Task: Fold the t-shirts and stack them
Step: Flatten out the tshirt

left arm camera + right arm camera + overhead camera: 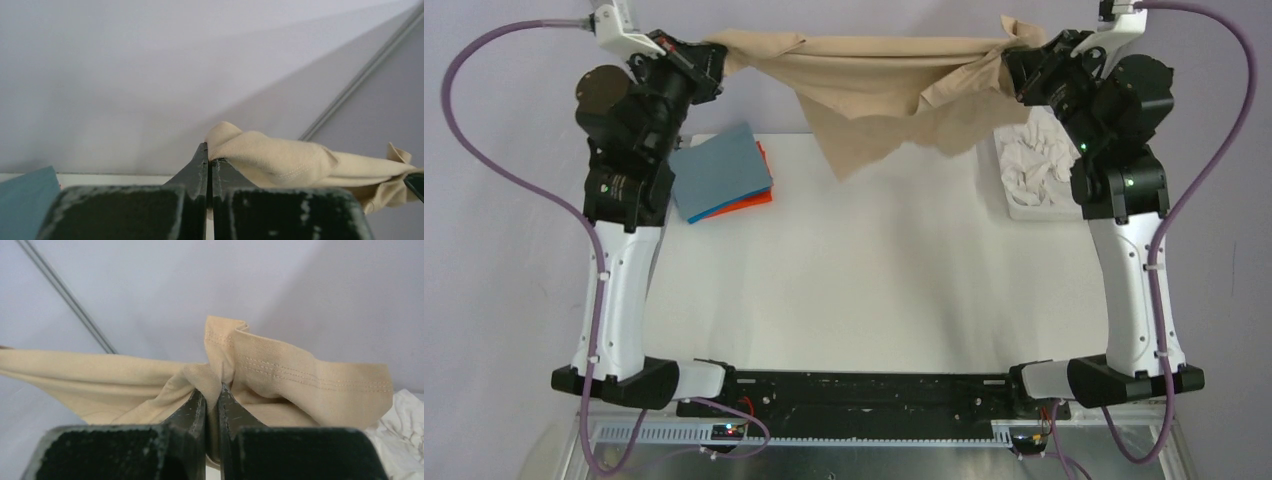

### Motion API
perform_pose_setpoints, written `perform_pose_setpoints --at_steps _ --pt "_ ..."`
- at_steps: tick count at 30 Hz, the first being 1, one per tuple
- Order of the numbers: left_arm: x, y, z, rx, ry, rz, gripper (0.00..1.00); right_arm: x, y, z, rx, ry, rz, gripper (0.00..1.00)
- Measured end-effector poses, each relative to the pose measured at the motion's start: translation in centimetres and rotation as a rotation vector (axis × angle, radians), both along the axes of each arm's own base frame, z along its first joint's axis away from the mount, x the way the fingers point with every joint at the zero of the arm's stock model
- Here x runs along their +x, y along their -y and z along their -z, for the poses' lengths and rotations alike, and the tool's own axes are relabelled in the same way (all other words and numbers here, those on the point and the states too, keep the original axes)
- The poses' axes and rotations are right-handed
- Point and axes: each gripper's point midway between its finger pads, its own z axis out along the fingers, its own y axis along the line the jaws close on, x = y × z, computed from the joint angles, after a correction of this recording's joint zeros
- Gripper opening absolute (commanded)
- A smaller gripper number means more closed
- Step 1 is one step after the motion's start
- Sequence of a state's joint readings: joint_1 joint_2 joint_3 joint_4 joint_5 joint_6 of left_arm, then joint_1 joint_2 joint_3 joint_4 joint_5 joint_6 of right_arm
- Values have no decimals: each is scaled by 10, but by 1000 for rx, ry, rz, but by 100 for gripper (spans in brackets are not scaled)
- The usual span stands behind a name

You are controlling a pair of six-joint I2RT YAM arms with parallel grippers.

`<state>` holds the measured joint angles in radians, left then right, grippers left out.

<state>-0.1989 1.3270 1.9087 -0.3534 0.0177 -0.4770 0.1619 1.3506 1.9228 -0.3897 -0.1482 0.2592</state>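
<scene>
The tan shirt (pixel 874 90) hangs stretched in the air between the fingers. The left gripper (pixel 209 156) is clamped on one edge, the right gripper (pixel 212 392) on a hem. A folded stack (pixel 724 172) lies below the left fingers. Crumpled white shirts (pixel 1036 165) wait below the right. Roughly midway, I judge.

left arm (pixel 619 270) and right arm (pixel 1129 280) both up high, reaching to the far edge, wrists turned in toward each other. left gripper (pixel 210 156) jaws pressed flat together on the tan-beige t-shirt (pixel 874 85). right gripper (pixel 212 390) clamped on it too (cloth fills the thin gap). Grippers well apart, roughly level.
</scene>
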Motion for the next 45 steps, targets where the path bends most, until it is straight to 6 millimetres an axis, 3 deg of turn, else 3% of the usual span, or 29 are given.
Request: perform_pose_setpoints --at_steps 3,5,7,10,11,12,13,14,15,16,18,20,25,31,35,38,40,45 --pt "-16 -1 -7 8 35 33 1 -19 -2 5 -13 -12 -25 4" --pt "-25 -4 14 19 8 35 5 -30 -6 31 -21 -66 -46 6" --pt "-29 -7 58 32 -67 22 9 -44 -14 79 -26 -175 -72 9" --pt "-32 -20 153 52 -241 -40 15 -71 -37 183 -32 -413 -125 17" --pt "-33 -25 187 60 -303 -67 20 -84 -48 226 -45 -518 -154 30" --pt "-34 -33 234 75 -396 -110 25 -100 -62 268 -67 -621 -196 38" --pt "-37 -40 274 87 -481 -147 43 -117 -74 304 -84 -718 -230 57" --pt "-43 -48 312 102 -568 -186 55 -140 -87 345 -124 -829 -278 65" --pt "-50 -55 347 123 -647 -223 61 -157 -93 371 -144 -907 -301 78" --pt "-62 -65 386 139 -745 -269 84 -182 -99 401 -194 -996 -332 84" --pt "-79 -77 424 173 -847 -324 98 -214 -100 431 -250 -1102 -349 95" --pt "-91 -86 441 175 -897 -376 99 -225 -98 440 -274 -1136 -331 99" --pt "-90 -86 427 119 -853 -389 100 -207 -89 425 -213 -1048 -245 99" --pt "-89 -48 426 56 -855 -240 100 -163 -66 413 -120 -978 -117 99" --pt "-107 3 446 98 -899 -61 100 -134 -53 433 -111 -1023 -36 99" --pt "-127 31 469 136 -955 38 100 -115 -43 454 -98 -1073 21 100" --pt "-140 40 488 155 -1002 73 100 -106 -42 471 -95 -1116 35 99" --pt "-158 41 527 163 -1106 69 100 -104 -52 502 -116 -1203 7 99"
